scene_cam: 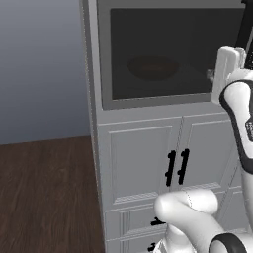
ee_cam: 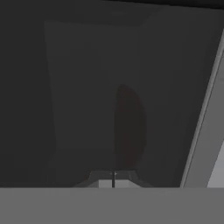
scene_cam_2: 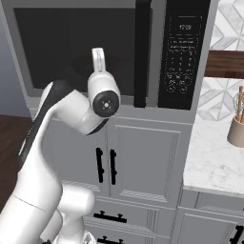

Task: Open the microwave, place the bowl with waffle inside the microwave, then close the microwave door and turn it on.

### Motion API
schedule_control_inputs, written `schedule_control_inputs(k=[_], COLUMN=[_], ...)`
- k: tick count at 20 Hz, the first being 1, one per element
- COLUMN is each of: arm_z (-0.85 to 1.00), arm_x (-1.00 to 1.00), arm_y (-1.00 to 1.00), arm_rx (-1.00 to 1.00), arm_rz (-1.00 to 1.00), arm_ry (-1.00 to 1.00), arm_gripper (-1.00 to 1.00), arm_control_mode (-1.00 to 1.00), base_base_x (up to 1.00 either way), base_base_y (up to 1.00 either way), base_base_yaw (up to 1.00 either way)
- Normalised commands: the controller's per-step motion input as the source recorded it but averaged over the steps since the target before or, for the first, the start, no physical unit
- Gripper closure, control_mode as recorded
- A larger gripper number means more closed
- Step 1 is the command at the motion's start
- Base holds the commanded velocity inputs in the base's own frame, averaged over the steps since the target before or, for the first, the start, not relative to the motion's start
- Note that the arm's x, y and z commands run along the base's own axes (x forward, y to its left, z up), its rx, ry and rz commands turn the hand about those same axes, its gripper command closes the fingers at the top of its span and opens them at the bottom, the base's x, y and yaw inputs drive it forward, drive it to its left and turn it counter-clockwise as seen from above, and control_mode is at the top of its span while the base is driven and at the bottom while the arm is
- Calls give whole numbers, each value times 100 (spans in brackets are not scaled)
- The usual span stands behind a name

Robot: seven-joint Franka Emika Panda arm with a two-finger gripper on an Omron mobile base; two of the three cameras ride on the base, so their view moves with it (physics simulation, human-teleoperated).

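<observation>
I have the microwave (scene_cam: 158,54) filling the upper part of both base views, set into a column of grey panelled cabinets (scene_cam: 143,163). The microwave door (scene_cam_2: 86,47) looks shut, flush with its grey frame, its tall black bar handle (scene_cam_2: 142,52) standing just beside the black control strip (scene_cam_2: 183,52). Through the dark glass I make out the bowl with waffle (scene_cam: 153,67), a dim brownish round shape lying inside, near the middle of the cavity floor. In the hand view the same shape (ee_cam: 129,127) shows as a dark oval, turned on end by the camera's roll. My gripper (ee_cam: 113,181) faces the glass with its two finger tips pressed together, holding nothing. On the marble counter (scene_cam_2: 214,162) to the right stands a tan utensil holder (scene_cam_2: 237,128).
</observation>
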Motion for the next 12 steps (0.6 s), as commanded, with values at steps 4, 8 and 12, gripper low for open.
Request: schedule_control_inputs(k=[4, 8, 12], arm_z=[6, -2, -5], arm_x=[-96, -14, 0], arm_y=[-59, -62, -60], arm_rx=[0, 0, -2], arm_rz=[15, -2, 0], arm_ry=[-1, 0, 0], arm_gripper=[100, 100, 100], arm_control_mode=[-100, -100, -100], base_base_x=[0, 0, 0], base_base_y=[0, 0, 0], base_base_yaw=[0, 0, 0])
